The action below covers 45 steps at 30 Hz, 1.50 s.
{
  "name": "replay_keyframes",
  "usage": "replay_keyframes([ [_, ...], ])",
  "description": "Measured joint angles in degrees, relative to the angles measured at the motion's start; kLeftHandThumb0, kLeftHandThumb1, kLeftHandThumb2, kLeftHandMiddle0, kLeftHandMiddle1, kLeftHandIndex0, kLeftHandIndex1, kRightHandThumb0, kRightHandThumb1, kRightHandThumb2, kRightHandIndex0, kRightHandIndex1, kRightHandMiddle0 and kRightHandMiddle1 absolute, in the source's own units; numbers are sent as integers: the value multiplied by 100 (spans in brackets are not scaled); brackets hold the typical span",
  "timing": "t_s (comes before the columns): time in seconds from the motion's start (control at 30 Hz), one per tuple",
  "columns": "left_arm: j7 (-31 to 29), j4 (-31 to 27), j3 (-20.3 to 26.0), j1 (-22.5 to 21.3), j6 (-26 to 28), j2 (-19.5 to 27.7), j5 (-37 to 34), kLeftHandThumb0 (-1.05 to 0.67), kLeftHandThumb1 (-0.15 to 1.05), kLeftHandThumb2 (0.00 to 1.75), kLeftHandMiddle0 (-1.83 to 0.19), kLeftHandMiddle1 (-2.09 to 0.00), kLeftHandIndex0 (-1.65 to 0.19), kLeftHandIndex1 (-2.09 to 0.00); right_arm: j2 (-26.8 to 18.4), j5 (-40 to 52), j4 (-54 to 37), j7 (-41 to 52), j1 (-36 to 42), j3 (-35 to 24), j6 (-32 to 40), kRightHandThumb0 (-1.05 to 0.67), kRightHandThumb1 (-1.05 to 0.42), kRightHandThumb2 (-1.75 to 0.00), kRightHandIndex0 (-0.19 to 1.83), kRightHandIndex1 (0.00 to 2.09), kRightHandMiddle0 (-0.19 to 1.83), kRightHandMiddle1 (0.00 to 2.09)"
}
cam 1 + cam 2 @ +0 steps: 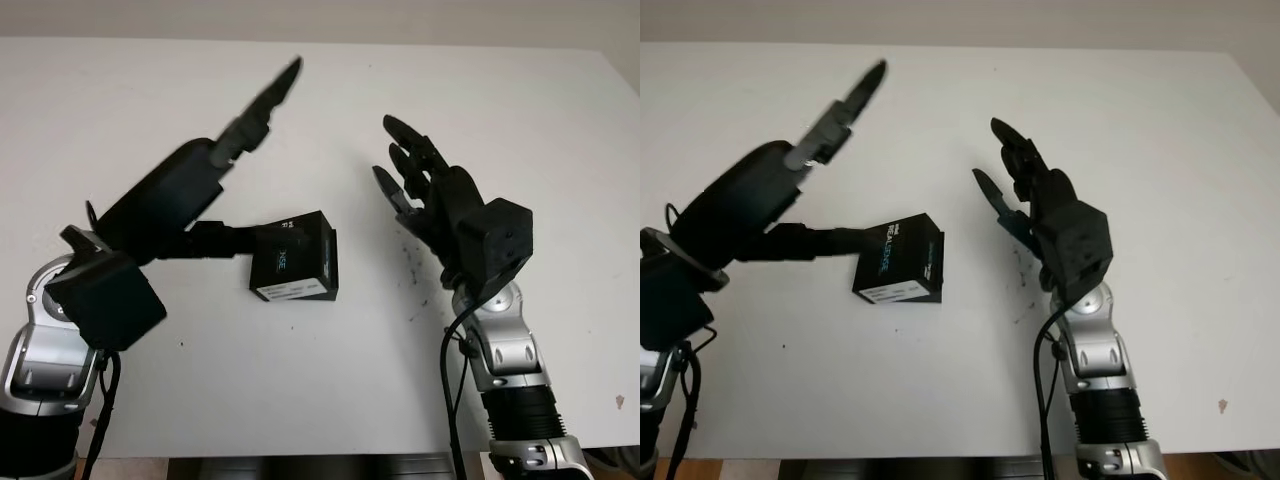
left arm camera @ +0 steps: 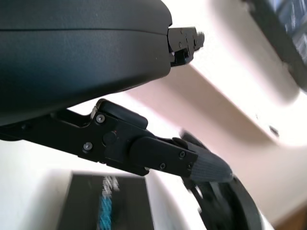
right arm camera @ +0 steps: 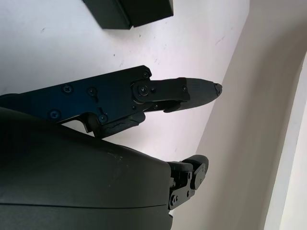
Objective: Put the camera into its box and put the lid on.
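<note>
Box (image 1: 294, 260), black with a white label strip on its near edge, sits closed on the white table (image 1: 520, 110) at the centre of the head views. To its left, the left hand (image 1: 190, 190) hangs above the table, fingers released, its lower finger (image 1: 215, 243) reaching to the box's left side; contact cannot be told. To the box's right, the right hand (image 1: 425, 185) is raised, released, holding nothing, apart from the box.
</note>
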Motion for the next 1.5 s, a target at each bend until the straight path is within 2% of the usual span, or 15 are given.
replay_keyframes([
  [0.07, 126, 196, 102, 95, -105, 35, 87, -62, 103, 6, -26, -73, -31, -31, -55, -7, 0, 4, 3, -23, -52, -66, -105, -30, 22, 7, 18, 28],
  [0.1, 80, 252, 118, 143, -85, 117, 128, -68, 102, 5, -20, -63, -24, -26, -74, -8, -1, 5, 2, -42, -64, -66, -105, -30, 23, 8, 19, 28],
  [0.13, -63, 291, 122, 196, -4, 272, 146, -75, 101, 5, -21, -38, -19, -18, -91, -4, -2, 15, 3, -62, -66, -66, -105, -30, 24, 8, 19, 28],
  [0.2, -417, 394, 125, 313, 222, 629, 195, -82, 98, 5, -13, -15, -9, -9, -132, -4, -47, 22, 9, -98, -62, -66, -105, -30, 24, 8, 21, 28],
  [0.27, -657, 532, 117, 417, 286, 908, 262, -85, 96, 4, -8, -8, -3, -5, -185, 4, -174, 19, 22, -165, -5, -68, -105, -30, 23, 7, 22, 28],
  [0.4, -802, 733, 64, 453, 213, 1142, 345, -89, 93, 4, -1, -3, 2, -3, -209, 112, -413, 22, 25, -285, 129, -65, -105, -28, 20, 5, 24, 28],
  [0.47, -882, 877, 19, 453, 183, 1184, 350, -90, 92, 4, 2, -3, 4, -2, -219, 225, -499, 70, 25, -358, 175, -65, -105, -28, 28, 10, 24, 28],
  [0.73, -1096, 1263, -232, 454, 63, 1194, 343, -91, 89, 5, 8, -4, 18, 0, -370, 294, -647, 138, 8, -530, 204, -62, -105, -30, 20, 5, 23, 30],
  [1.07, -656, 1507, -478, 457, -67, 963, 561, -91, 89, 5, 9, -5, 19, 0, -356, 289, -678, 49, -2, -529, 405, -62, -105, -30, 17, 4, 17, 37],
  [1.27, -595, 1726, -651, 455, -152, 775, 544, -91, 88, 5, 9, -5, 19, 0, -351, 299, -702, 42, -2, -528, 407, -62, -105, -31, 16, 4, 15, 40],
  [1.5, -569, 1984, -775, 411, -402, 541, 471, -94, 89, 5, 9, -5, 19, 0, -321, 298, -701, 14, -2, -527, 402, -62, -105, -31, 17, 5, 2, 67],
])
